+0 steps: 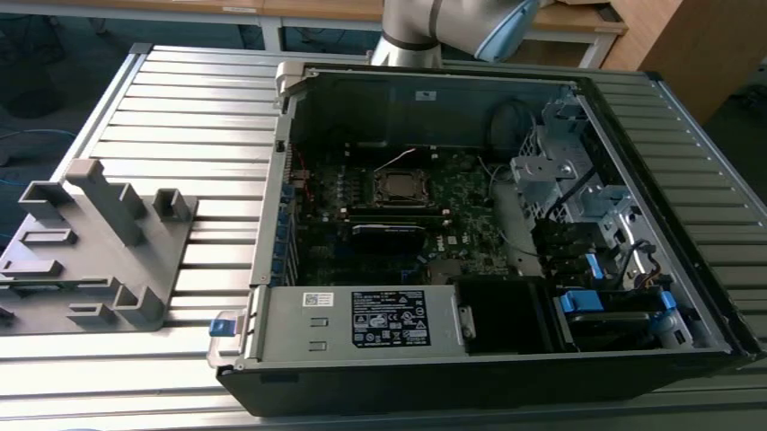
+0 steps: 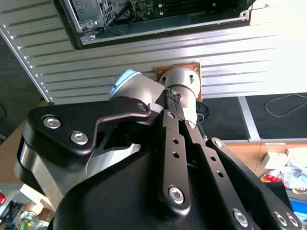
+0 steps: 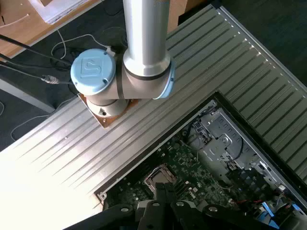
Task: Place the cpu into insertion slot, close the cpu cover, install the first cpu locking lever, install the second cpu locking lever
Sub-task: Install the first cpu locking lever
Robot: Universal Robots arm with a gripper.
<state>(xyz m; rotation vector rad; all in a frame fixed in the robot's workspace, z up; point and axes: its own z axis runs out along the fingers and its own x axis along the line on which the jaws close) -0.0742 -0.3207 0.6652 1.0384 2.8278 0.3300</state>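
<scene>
The open computer case (image 1: 480, 233) lies on the slatted table with its dark motherboard (image 1: 462, 202) facing up. The insertion slot (image 1: 400, 186) sits near the board's middle and is also seen in the first wrist view (image 3: 160, 176). A dull grey-brown square face, the cpu (image 1: 400, 187), shows inside a silver frame that looks like the cpu cover (image 1: 381, 186). A thin pale bar (image 1: 400, 159) slants just behind the slot. My gripper (image 2: 171, 96) is held high above the case, its black fingers (image 3: 159, 191) together with nothing seen between them.
A labelled grey power-supply box (image 1: 359, 319) fills the case's near end, and metal drive cages (image 1: 576, 189) with blue clips (image 1: 590, 301) are on the exterior view's right. A grey plastic fixture (image 1: 90, 251) stands on the table at the left. The arm's base (image 3: 103, 91) is behind the case.
</scene>
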